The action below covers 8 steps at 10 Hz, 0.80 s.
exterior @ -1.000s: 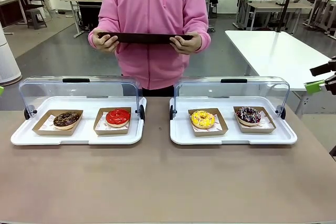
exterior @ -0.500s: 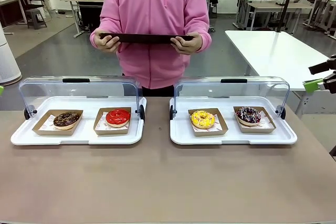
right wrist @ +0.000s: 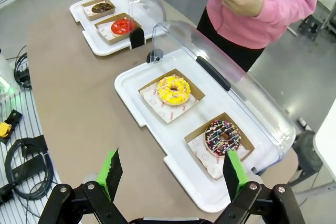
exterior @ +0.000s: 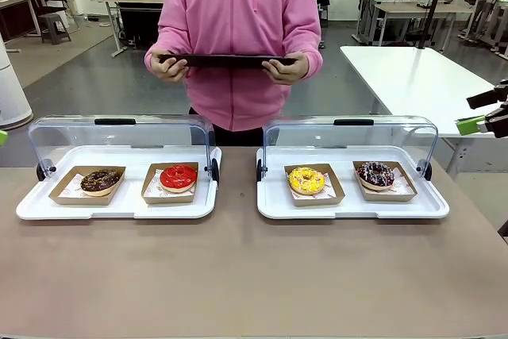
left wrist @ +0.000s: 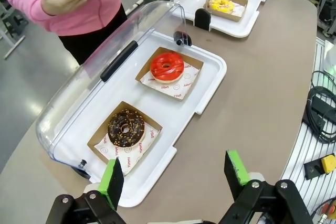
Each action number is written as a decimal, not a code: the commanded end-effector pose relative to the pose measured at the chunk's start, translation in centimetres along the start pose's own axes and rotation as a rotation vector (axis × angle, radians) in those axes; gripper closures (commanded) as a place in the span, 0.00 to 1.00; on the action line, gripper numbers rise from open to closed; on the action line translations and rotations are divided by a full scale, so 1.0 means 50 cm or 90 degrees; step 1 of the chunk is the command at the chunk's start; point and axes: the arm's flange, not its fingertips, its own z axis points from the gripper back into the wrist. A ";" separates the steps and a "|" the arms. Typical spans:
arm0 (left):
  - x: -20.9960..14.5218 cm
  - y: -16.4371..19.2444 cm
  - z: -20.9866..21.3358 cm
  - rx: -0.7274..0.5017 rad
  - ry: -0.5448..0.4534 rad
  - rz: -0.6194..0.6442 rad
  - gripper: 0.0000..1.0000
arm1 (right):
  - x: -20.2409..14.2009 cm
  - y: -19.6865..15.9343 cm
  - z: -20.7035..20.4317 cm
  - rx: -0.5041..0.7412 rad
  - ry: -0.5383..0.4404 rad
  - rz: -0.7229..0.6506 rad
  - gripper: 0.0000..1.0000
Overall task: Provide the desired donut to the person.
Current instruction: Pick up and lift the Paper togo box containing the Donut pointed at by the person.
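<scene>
The person has shifted the dark tray slightly (no donut signalled yet), so we wait: donuts lie untouched in white cases on the tabletop, both jaws spread, empty.

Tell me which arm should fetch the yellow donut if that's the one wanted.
Right, likely: the open right gripper faces the tray holding the yellow donut; the left gripper faces the other tray.
</scene>
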 end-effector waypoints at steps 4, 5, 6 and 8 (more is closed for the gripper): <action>0.000 0.000 0.005 0.001 -0.005 0.000 0.00 | -0.002 0.002 0.004 0.008 -0.006 0.004 0.00; 0.000 0.000 0.005 0.001 -0.005 0.000 0.00 | -0.002 0.002 0.004 0.008 -0.006 0.004 0.00; 0.000 0.000 0.005 0.001 -0.005 0.000 0.00 | -0.002 0.002 0.004 0.008 -0.006 0.004 0.00; 0.000 0.000 0.005 0.001 -0.005 0.000 0.00 | -0.002 0.002 0.004 0.008 -0.006 0.004 0.00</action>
